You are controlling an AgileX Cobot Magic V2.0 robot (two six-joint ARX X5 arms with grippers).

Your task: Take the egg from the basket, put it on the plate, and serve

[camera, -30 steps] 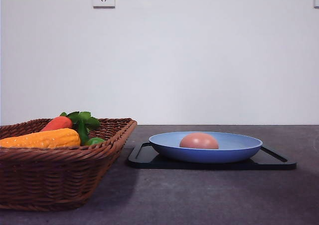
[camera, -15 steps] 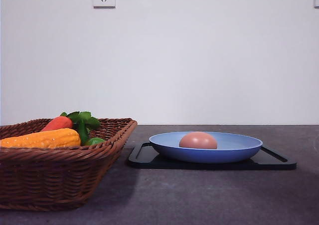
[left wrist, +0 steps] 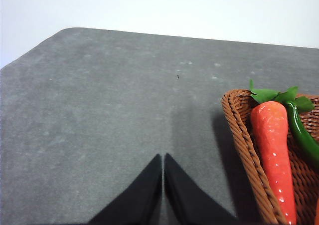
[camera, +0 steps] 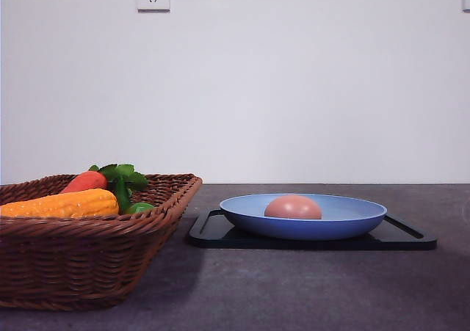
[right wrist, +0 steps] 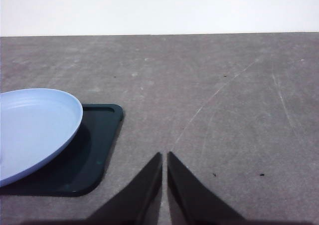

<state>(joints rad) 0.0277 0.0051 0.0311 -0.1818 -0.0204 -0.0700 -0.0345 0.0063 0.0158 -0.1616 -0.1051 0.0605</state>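
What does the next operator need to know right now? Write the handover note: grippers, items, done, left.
Left gripper: shut, empty, over bare table beside the basket.
Right gripper: shut, empty, over bare table beside the tray.
Egg: lying in the plate, which sits on the tray.
Basket holds a carrot, corn and greens.
Done: egg transferred.
Left: serving the plate, if that means moving it.
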